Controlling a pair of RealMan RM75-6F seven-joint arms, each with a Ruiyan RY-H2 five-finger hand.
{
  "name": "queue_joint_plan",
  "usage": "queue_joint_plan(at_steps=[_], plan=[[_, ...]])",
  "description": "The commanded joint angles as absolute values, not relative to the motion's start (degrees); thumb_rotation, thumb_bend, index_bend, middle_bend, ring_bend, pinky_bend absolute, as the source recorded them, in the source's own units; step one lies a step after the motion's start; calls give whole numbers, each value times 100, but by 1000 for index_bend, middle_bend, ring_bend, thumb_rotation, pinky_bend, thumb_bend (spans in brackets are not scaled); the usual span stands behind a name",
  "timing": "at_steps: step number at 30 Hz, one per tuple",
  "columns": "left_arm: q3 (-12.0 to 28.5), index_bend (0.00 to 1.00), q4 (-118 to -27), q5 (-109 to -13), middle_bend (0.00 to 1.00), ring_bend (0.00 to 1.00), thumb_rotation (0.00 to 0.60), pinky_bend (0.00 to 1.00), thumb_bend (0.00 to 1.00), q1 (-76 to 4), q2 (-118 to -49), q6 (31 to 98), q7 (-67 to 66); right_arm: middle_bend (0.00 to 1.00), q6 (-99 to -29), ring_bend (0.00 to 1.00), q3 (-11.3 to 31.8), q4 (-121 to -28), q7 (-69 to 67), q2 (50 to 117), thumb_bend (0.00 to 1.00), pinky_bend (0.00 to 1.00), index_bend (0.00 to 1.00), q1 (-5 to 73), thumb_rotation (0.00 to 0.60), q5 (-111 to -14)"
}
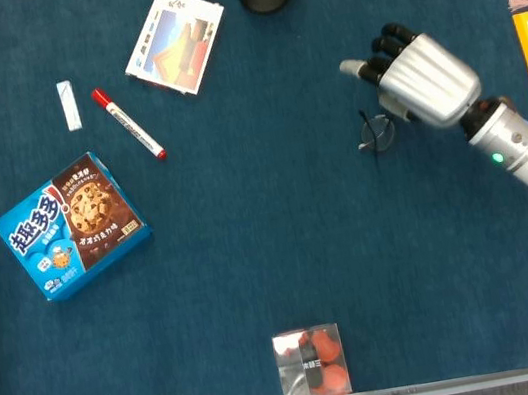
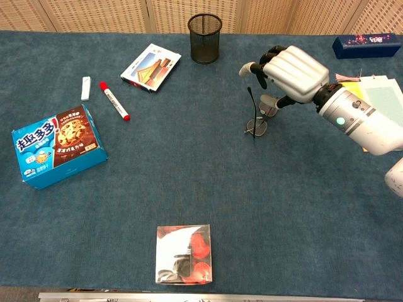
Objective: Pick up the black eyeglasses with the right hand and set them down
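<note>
The black eyeglasses (image 2: 255, 123) are seen on the desk (image 2: 189, 176), apparently released. The right robot hand (image 2: 291, 73) is raised above them, fingers loosely spread, nothing held; a clear withdrawal is called for.

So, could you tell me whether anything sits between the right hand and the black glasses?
Nothing visible does. The right hand hovers just above and behind the glasses, which rest on the bare blue table. The nearest other thing, the mesh cup, stands well off toward the far edge.
</note>
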State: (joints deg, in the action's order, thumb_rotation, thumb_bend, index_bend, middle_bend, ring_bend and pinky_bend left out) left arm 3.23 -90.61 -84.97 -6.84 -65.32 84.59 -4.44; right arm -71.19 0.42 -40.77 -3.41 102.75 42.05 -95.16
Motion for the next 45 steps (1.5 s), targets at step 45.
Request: queue_joint_plan(at_steps=[45], plan=[[323,597,-9061,-8497,357,295,600,449,60,-684,-6532,8459,-444,577,-7383,326,544,-6489,545,9332,88,272,282,4610,600,-9810]])
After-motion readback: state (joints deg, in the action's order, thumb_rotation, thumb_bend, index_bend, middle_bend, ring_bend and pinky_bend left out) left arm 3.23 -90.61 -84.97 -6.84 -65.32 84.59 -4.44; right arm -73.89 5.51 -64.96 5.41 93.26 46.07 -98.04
